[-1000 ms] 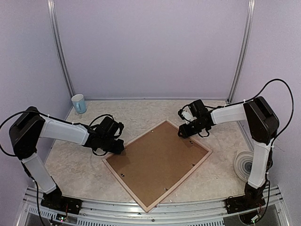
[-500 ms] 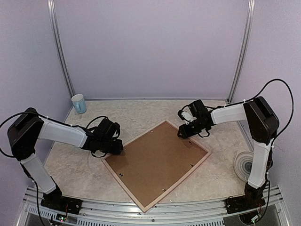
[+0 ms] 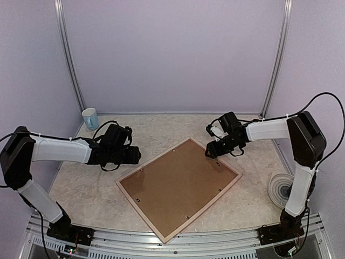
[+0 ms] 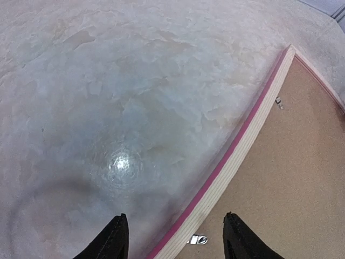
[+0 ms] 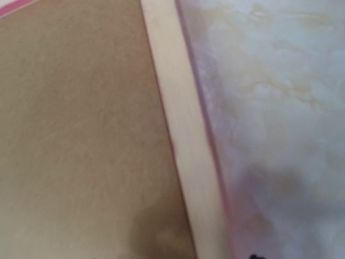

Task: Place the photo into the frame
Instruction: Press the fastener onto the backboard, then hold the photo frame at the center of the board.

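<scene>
Left claw (image 4: 175,243) spread wide, fingertips either side of the frame's (image 4: 240,156) left rail, pinching nothing. Right claw (image 3: 211,152) low at the far-right rail; spread, not pressed together. Frame lies flat, face down, mid-desk (image 3: 86,189), turned diamond-wise, brown backing board (image 3: 180,183) up, pink edge showing.

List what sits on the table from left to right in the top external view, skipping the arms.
In order: pale blue cup → frame, lying back side up → white round disc.
</scene>
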`<state>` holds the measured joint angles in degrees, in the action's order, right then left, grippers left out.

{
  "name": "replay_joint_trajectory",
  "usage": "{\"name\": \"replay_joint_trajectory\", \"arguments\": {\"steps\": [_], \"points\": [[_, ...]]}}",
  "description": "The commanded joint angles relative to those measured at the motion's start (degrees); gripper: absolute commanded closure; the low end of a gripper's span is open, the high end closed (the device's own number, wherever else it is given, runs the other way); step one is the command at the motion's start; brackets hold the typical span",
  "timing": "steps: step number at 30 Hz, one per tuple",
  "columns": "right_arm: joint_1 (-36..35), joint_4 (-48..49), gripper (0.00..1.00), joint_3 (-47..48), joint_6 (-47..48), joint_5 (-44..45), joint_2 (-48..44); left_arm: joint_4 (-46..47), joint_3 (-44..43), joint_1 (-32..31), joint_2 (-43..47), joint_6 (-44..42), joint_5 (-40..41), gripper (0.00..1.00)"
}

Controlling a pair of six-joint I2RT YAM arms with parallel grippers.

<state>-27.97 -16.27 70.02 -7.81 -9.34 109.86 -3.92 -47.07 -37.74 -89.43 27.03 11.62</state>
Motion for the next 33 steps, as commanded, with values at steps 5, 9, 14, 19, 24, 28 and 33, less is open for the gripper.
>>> {"name": "replay_joint_trajectory", "arguments": {"steps": [5,9,14,19,24,28,33], "points": [[-0.07,-4.07,0.38,-5.71,-0.69,1.79,-7.97,-1.44,-12.75,0.03,-9.19,-6.51,-5.7,0.39],[-0.07,-5.48,0.37,-8.1,-0.69,3.4,-9.42,-3.23,-18.06,0.12,-15.48,-8.87,-8.14,0.39],[-0.03,-5.68,0.38,-10.31,-0.67,4.63,-9.81,-3.97,-21.46,0.12,-20.17,-10.85,-11.21,0.39],[-0.12,-6.27,0.4,-10.17,-0.44,5.98,-8.9,-3.19,-21.97,0.38,-22.4,-11.27,-12.98,0.4],[-0.03,-6.38,0.46,-9.69,-0.52,7.25,-8.27,-2.47,-21.66,0.38,-24.04,-11.38,-13.46,0.43],[0.02,-6.24,0.5,-9.79,-0.54,7.63,-8.12,-2.0,-20.79,0.38,-24.49,-11.62,-13.2,0.45],[0.02,-6.22,0.52,-9.31,-0.36,7.33,-6.58,-1.39,-19.71,0.47,-24.58,-11.73,-12.65,0.46]]}}
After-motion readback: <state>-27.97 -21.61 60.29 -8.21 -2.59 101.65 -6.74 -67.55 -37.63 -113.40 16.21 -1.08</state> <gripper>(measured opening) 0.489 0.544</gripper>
